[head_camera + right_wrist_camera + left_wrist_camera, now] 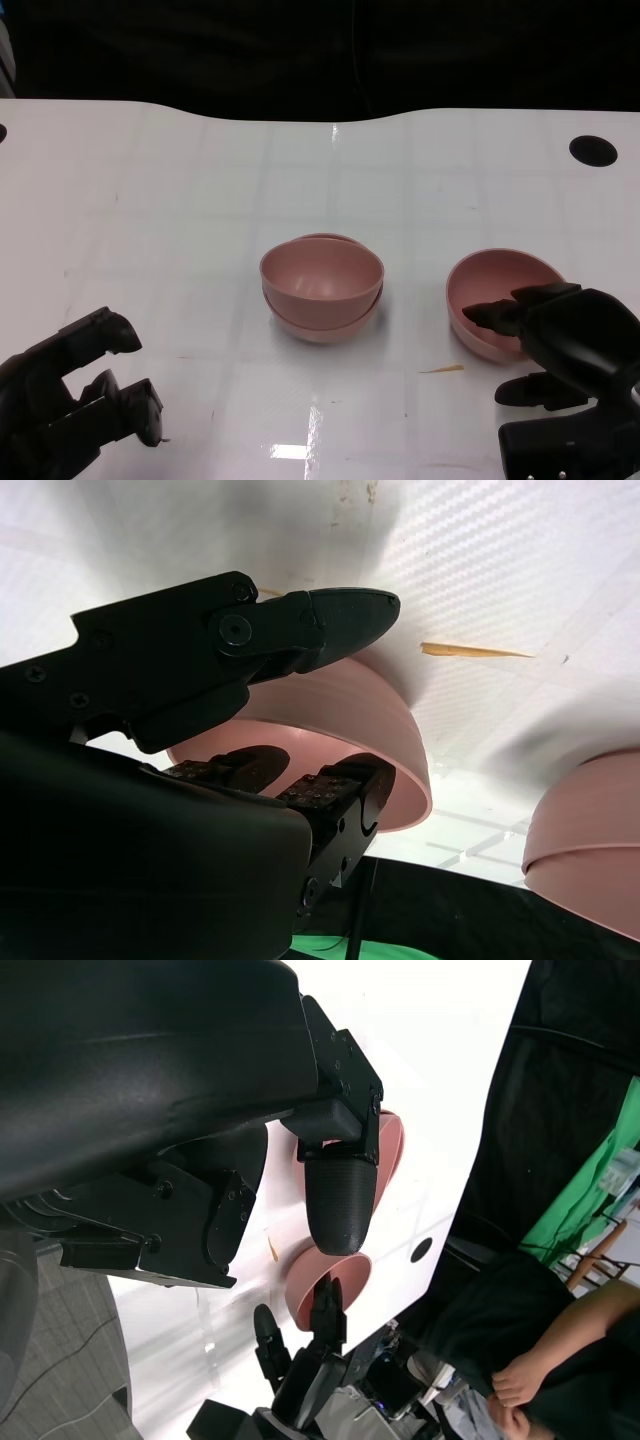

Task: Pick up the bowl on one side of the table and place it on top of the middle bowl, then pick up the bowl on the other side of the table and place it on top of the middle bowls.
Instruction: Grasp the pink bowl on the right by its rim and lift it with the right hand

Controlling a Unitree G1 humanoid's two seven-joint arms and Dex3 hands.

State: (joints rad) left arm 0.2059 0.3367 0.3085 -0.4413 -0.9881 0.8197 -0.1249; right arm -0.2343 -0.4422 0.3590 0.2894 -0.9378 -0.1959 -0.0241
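Two pink bowls sit stacked (322,285) in the middle of the white table (180,200). A third pink bowl (495,285) stands to the right, tipped a little. My right hand (570,340) is open around its near rim. In the right wrist view the fingers (250,770) reach inside the bowl (340,720) and the thumb is outside it. The stack (590,830) shows beside it. My left hand (70,390) hovers at the near left corner with its fingers apart, holding nothing.
A thin yellowish sliver (440,369) lies on the table just in front of the right bowl. A black round hole (592,150) marks the far right of the table. A person (520,1360) sits beyond the table's far edge.
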